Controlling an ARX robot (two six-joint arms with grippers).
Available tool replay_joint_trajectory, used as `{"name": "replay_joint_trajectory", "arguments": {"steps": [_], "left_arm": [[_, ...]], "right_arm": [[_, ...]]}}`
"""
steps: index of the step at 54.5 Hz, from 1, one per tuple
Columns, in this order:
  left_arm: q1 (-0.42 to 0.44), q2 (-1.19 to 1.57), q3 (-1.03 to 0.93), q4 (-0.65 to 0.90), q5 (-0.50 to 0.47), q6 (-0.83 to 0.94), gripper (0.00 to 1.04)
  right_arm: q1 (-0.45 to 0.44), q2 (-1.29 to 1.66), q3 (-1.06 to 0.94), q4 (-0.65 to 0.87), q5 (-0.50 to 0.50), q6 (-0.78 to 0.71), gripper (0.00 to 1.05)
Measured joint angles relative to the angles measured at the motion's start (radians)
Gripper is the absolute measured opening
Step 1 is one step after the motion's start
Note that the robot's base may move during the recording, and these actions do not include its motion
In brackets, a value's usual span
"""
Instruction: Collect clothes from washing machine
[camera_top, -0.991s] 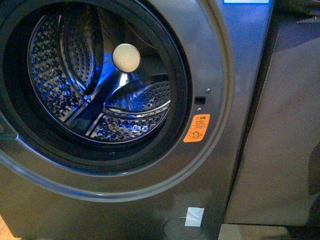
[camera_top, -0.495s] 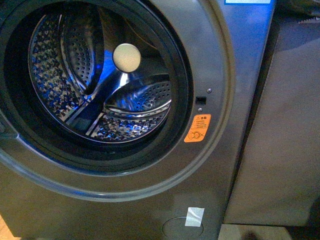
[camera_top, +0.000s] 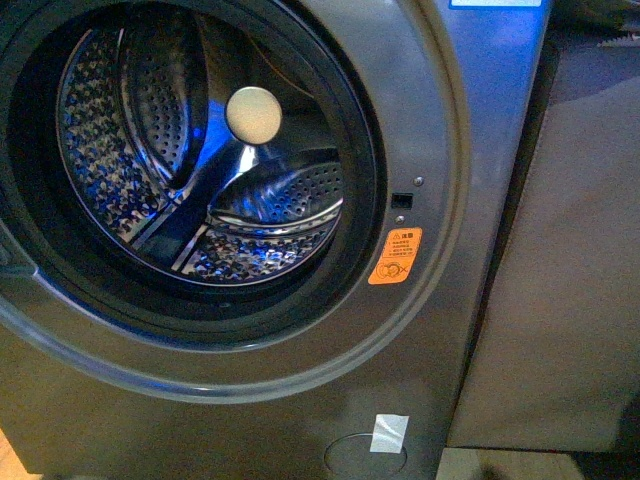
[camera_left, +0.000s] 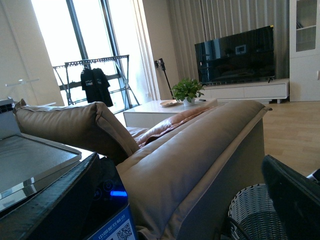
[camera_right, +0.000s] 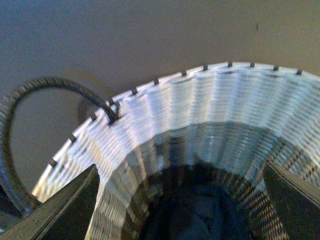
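The grey washing machine (camera_top: 440, 150) fills the front view, its round porthole open. Its perforated steel drum (camera_top: 150, 170) shows no clothes inside. The orange sticker (camera_top: 395, 257) and small white label (camera_top: 389, 433) are on its front. Neither gripper shows in the front view. My right gripper (camera_right: 182, 210) is open above the mouth of the woven basket (camera_right: 210, 110). Dark navy clothes (camera_right: 195, 222) lie at the basket's bottom between the fingers (camera_right: 67, 210). My left gripper (camera_left: 175, 215) is open and empty, one dark finger (camera_left: 295, 205) beside the basket's rim (camera_left: 255, 210).
A tan sofa (camera_top: 570, 250) stands right of the machine. The left wrist view shows a beige sofa (camera_left: 190, 150), a dark box with a blue light (camera_left: 75, 200), a TV (camera_left: 235, 55) and a drying rack (camera_left: 95, 80) far off. The basket has a loop handle (camera_right: 30, 110).
The front view has shifted very slightly. The drum and the machine look the same.
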Motion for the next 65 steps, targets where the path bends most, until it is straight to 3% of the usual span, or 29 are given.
{"name": "replay_joint_trajectory", "arguments": {"steps": [6, 12, 22, 30, 35, 38, 42, 46, 50, 65], "left_arm": [[0.000, 0.000, 0.000, 0.000, 0.000, 0.000, 0.98], [0.000, 0.000, 0.000, 0.000, 0.000, 0.000, 0.98], [0.000, 0.000, 0.000, 0.000, 0.000, 0.000, 0.98], [0.000, 0.000, 0.000, 0.000, 0.000, 0.000, 0.98], [0.000, 0.000, 0.000, 0.000, 0.000, 0.000, 0.98], [0.000, 0.000, 0.000, 0.000, 0.000, 0.000, 0.98], [0.000, 0.000, 0.000, 0.000, 0.000, 0.000, 0.98], [0.000, 0.000, 0.000, 0.000, 0.000, 0.000, 0.98], [0.000, 0.000, 0.000, 0.000, 0.000, 0.000, 0.98], [0.000, 0.000, 0.002, 0.000, 0.000, 0.000, 0.98]], "right_arm": [[0.077, -0.162, 0.001, 0.162, 0.044, 0.105, 0.97], [0.156, -0.269, 0.013, 0.224, 0.089, 0.201, 0.97], [0.374, -0.425, 0.014, 0.260, 0.246, 0.361, 0.97], [0.628, -0.596, -0.089, 0.259, 0.414, 0.397, 0.97], [0.857, -0.719, -0.212, 0.254, 0.562, 0.369, 0.97], [1.046, -0.783, -0.336, 0.305, 0.693, 0.330, 0.97], [1.177, -0.797, -0.426, 0.343, 0.784, 0.291, 0.97], [1.222, -0.822, -0.401, 0.111, 0.924, 0.238, 0.86], [1.215, -0.865, -0.409, -0.065, 0.958, 0.210, 0.74], [1.140, -0.978, -0.537, -0.090, 0.875, 0.181, 0.28]]}}
